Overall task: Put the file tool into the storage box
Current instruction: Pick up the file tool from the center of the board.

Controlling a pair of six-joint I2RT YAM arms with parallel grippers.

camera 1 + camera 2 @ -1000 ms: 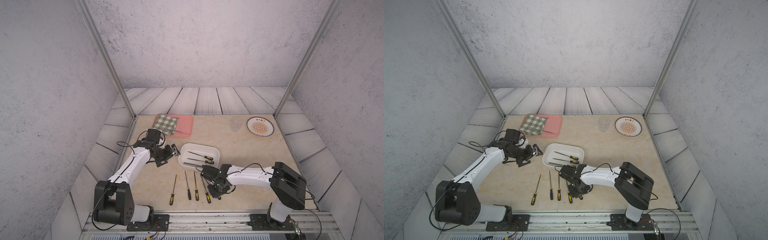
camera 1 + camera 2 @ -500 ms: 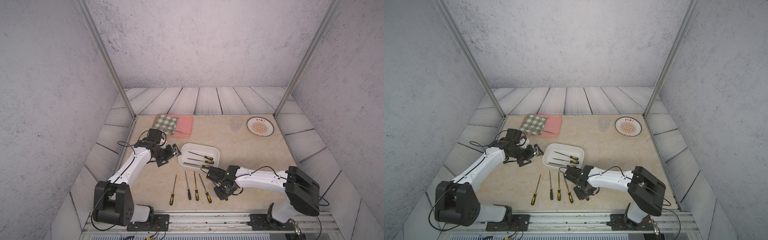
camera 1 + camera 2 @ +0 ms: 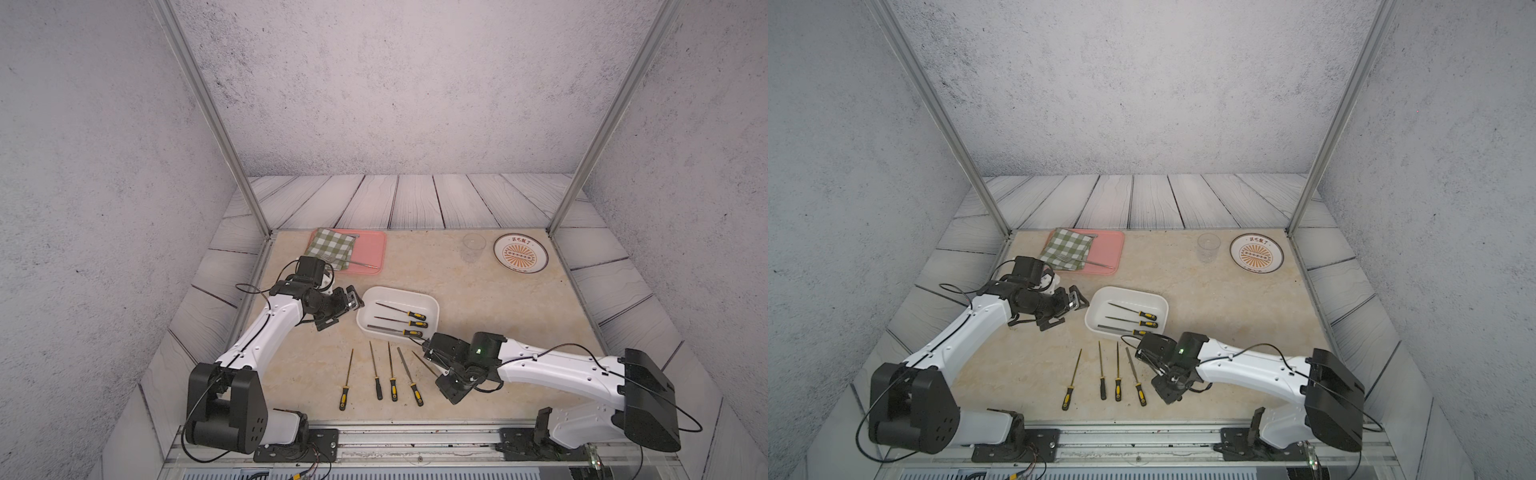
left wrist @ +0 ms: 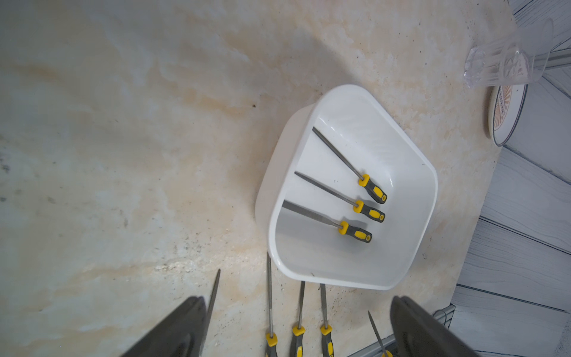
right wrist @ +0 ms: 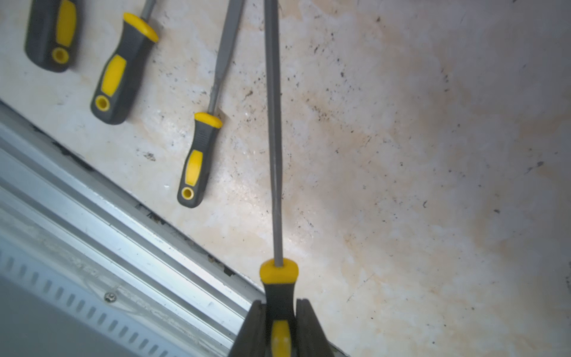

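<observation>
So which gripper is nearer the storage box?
Left. The left gripper, open, is beside the storage box; the right gripper, gripping a file, is farther, off its near side.

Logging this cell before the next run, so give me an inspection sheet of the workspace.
Surface: beige stone-look tabletop, dark specks.
Job's things: white storage box holds three files; four files lie in a row on the tabletop in front of it.
Clutter: pink tray with checked cloth and fork, clear cup, patterned plate, along the far edge.
Grippers: right gripper, jaws shut on the handle of a fifth file; left gripper, jaws open, empty, close to the box.
Cables: left arm cable and right arm cable, black, looping off the arms.
Surroundings: grey walls, metal frame posts, white wood-plank panels.
</observation>
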